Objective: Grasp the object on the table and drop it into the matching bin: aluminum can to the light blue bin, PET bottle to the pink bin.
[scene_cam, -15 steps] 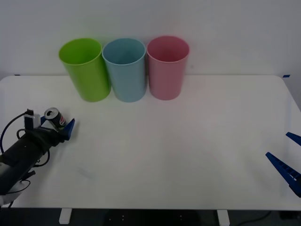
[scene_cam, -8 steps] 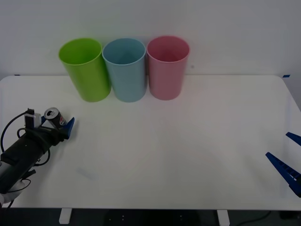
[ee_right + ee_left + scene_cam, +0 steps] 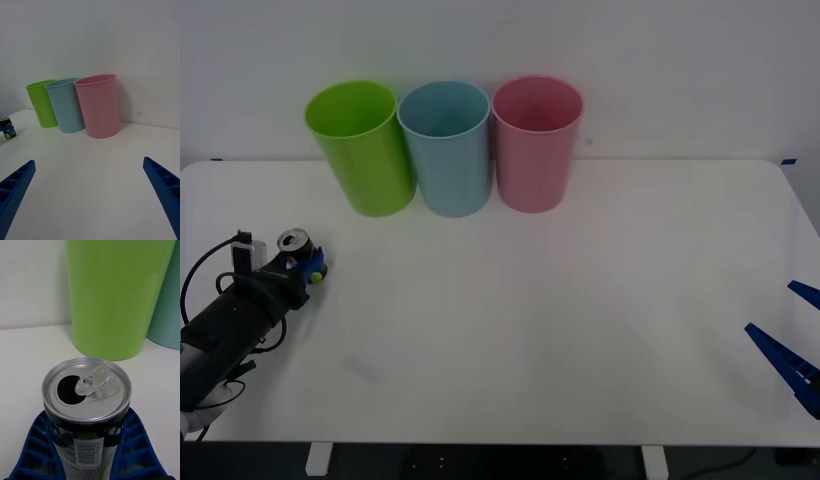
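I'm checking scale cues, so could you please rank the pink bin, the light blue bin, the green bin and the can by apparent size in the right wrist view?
1. Pink bin, nearest of the three bins, so its lead may be perspective.
2. Light blue bin.
3. Green bin, farthest.
4. Can, by far the smallest.

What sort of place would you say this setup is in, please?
Probably a robot lab test bench for waste sorting: a plain white table against a bare wall, the lime green bin, light blue bin and pink bin in a row, and the left gripper holding an aluminum can.
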Controlling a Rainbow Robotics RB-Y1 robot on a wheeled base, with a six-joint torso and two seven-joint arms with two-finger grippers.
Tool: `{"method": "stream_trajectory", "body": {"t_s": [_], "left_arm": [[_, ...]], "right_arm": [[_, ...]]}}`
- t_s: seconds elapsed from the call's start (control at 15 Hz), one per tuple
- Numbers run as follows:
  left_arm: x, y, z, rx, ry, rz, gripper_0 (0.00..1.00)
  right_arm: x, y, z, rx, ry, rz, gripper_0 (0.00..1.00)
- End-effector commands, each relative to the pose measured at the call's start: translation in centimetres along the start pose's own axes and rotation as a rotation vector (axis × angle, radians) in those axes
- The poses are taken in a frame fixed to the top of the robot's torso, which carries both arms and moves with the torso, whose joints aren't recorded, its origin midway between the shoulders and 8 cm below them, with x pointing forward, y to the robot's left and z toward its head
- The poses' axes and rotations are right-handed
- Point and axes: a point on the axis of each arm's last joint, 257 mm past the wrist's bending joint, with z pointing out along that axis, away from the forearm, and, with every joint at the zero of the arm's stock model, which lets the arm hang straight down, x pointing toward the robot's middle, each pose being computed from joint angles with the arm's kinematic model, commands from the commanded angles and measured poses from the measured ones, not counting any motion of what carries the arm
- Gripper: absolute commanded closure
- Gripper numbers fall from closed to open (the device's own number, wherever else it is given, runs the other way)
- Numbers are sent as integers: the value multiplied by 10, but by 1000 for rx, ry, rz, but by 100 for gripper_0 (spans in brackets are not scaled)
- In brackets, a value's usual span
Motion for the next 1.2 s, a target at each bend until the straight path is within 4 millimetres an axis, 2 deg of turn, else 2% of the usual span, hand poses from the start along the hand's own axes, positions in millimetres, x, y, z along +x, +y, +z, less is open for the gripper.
{"method": "stream_trajectory", "body": {"t_s": [0.07, 0.47, 0.93, 1.2], "left_arm": [[0, 0, 0, 0, -1, -7, 100], [-3, -7, -6, 28, -25, -30, 100], [-47, -24, -27, 78, -129, -33, 100], [-86, -40, -35, 124, -201, -78, 100]], "right_arm": [[0, 0, 0, 0, 0, 0, 0], [0, 0, 0, 0, 0, 0, 0], [0, 0, 0, 0, 0, 0, 0], [0, 0, 0, 0, 0, 0, 0]]}}
